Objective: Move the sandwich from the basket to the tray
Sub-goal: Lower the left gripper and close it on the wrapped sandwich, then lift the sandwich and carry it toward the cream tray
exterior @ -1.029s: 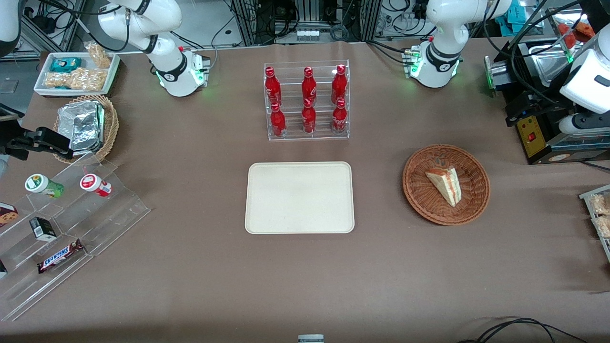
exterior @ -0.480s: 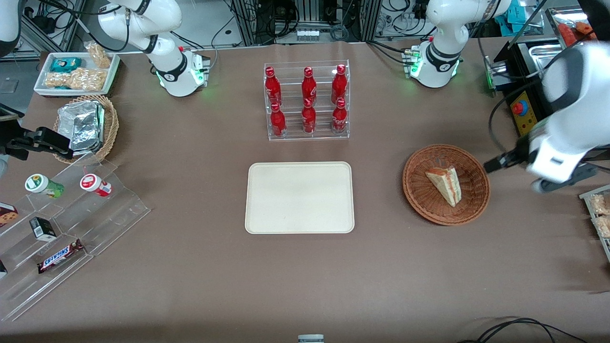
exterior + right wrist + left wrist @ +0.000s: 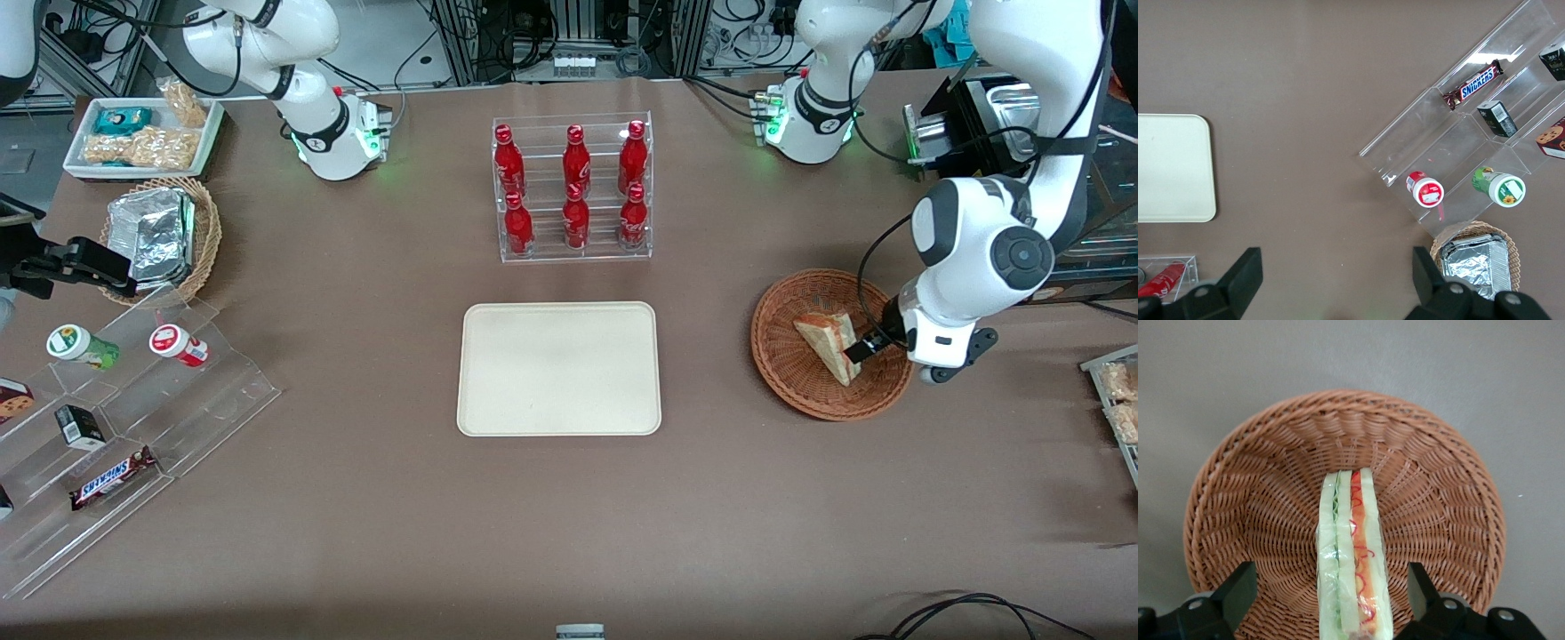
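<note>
Currently you are at the approach-to-grasp step. The sandwich (image 3: pixel 830 345) lies in the basket (image 3: pixel 791 391), resting upright on an edge with the cut edge turned toward the working arm's end of the table. The tray (image 3: pixel 558 368) sits bare, well apart from the basket toward the middle of the table, so no transfer has been made yet.

Note the gripper (image 3: pixel 864 348): it is still well above the basket and the sandwich. In the left wrist view the gripper (image 3: pixel 1333 600) has its fingers spread wide, one finger (image 3: pixel 1238 593) to each side above the sandwich (image 3: pixel 1351 553), and neither pad touches the bread. The red and green filling layers run straight down the gap between them, so the jaws are squared to the wedge.

For the next move, you likely need to lower the fingers a good way farther, until the pads bracket the two bread faces, then close gently. Judge the bread as soft: excess force would crush it or squeeze out the filling. Watch the woven wall of the basket (image 3: pixel 1271 453), since a fingertip could catch on the wicker during descent.

After closing, lift straight up to clear the rim before you carry the sandwich sideways toward the tray.
</note>
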{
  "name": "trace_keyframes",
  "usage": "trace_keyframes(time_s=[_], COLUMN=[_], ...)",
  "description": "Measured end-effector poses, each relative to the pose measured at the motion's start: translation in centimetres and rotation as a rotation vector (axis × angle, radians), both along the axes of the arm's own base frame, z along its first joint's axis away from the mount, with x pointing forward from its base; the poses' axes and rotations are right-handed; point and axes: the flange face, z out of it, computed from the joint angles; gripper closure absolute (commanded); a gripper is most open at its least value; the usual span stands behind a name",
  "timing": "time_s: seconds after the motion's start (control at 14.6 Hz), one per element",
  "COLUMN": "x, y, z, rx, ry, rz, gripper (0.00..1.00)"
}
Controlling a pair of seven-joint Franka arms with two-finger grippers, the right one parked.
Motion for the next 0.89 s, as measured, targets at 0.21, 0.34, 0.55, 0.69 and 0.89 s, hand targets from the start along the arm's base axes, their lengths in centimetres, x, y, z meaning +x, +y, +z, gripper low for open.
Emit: trace_keyframes(time_s=[0.21,0.34,0.55,0.69,0.89], x=[-0.4,-0.4,-0.4,-0.6,-0.9], y=[-0.3,-0.6,-1.4,-2.3,-2.9], z=[-1.8,-2.3,-3.0,-4.4,-6.2], rx=[-0.006,-0.011,-0.016,-0.020,-0.023], ry=[0.034,0.042,0.039,0.058,0.082], rz=[0.001,0.000,-0.011,-0.016,-0.008], gripper=[0.00,0.00,0.00,0.38,0.90])
